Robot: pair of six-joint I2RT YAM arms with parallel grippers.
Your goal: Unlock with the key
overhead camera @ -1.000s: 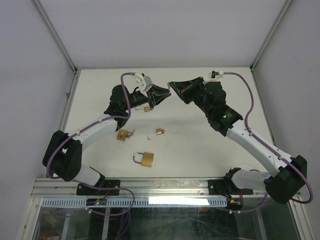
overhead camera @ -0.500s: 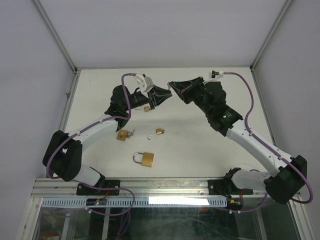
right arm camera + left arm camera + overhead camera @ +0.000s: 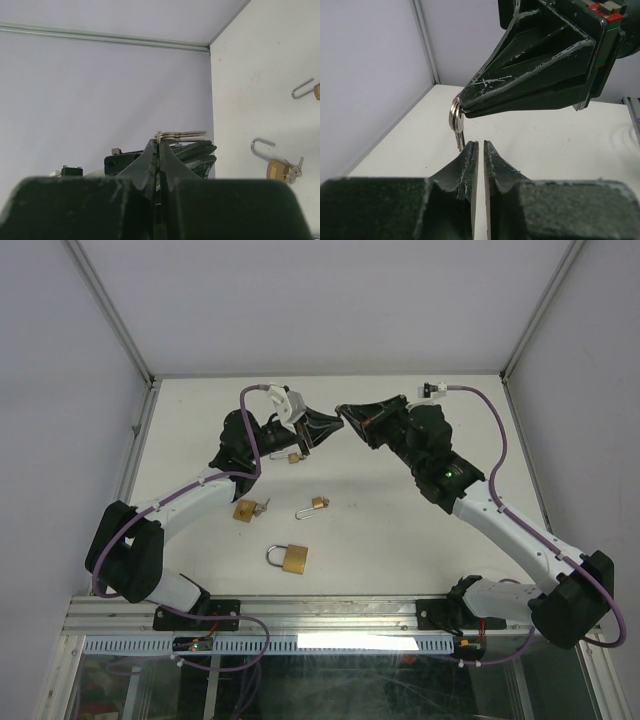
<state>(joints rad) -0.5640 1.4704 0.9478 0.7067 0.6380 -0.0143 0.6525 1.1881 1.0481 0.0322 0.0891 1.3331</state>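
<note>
Barely anything shifts: both arms stay raised, tips meeting above the white table [image 3: 400,530]. Right gripper [image 3: 462,107] pinches the silver key bunch [image 3: 456,121] by its ring; left gripper [image 3: 478,148], fingers narrowly parted, sits just under the keys. Four brass padlocks [image 3: 294,558] lie below.

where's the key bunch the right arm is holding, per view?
Top external: the key bunch is barely resolvable, pinched at the right gripper tip, upper centre, where both grippers meet.
Left wrist: left of centre, hanging from the right gripper's tip, just above the left gripper.
Right wrist: centre, blades pointing right from the closed jaws.
Shared landmark: the right gripper's black tip.
</note>
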